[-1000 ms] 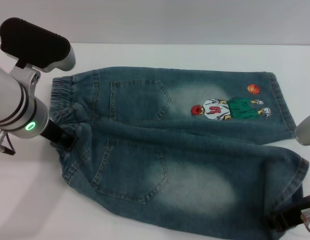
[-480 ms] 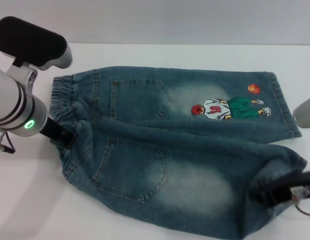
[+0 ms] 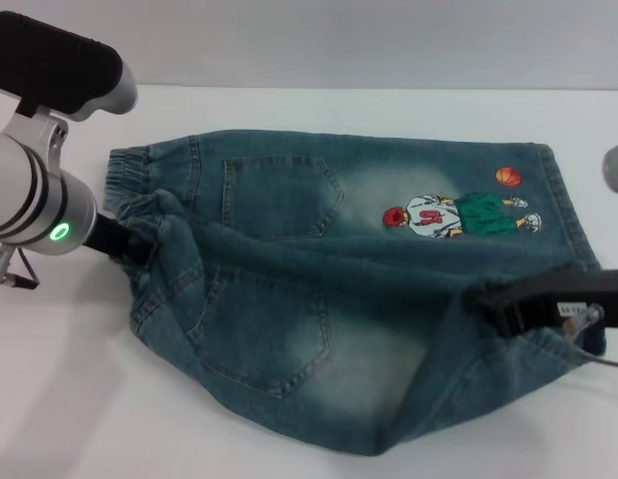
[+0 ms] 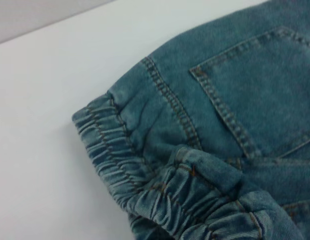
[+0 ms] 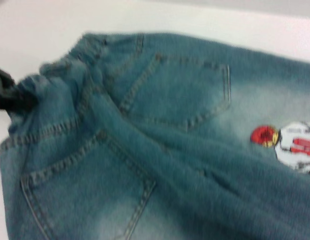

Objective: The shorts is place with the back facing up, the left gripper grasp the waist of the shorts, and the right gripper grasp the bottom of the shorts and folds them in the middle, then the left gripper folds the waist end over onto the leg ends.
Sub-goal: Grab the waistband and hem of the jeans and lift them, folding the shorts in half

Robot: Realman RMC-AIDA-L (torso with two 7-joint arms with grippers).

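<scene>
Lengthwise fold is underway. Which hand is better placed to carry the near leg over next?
Right. The right hand grips the near leg's hem on the shorts; the left hand pins the waistband.

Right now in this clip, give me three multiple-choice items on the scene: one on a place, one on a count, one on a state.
1. Where is the left gripper?
A. At the waist end of the shorts
B. On the cartoon print
C. Raised clear of the cloth

2. How many back pockets show?
A. One
B. Two
C. Four

3. How does the near leg lie?
A. Flat
B. Gathered and lifted at the right gripper
C. Folded onto the waist

Answers: 1 A, its black claw meets the puckered elastic band; 2 B, two stitched patch pockets face up; 3 B, the denim bunches into ridges around the right claw.
</scene>
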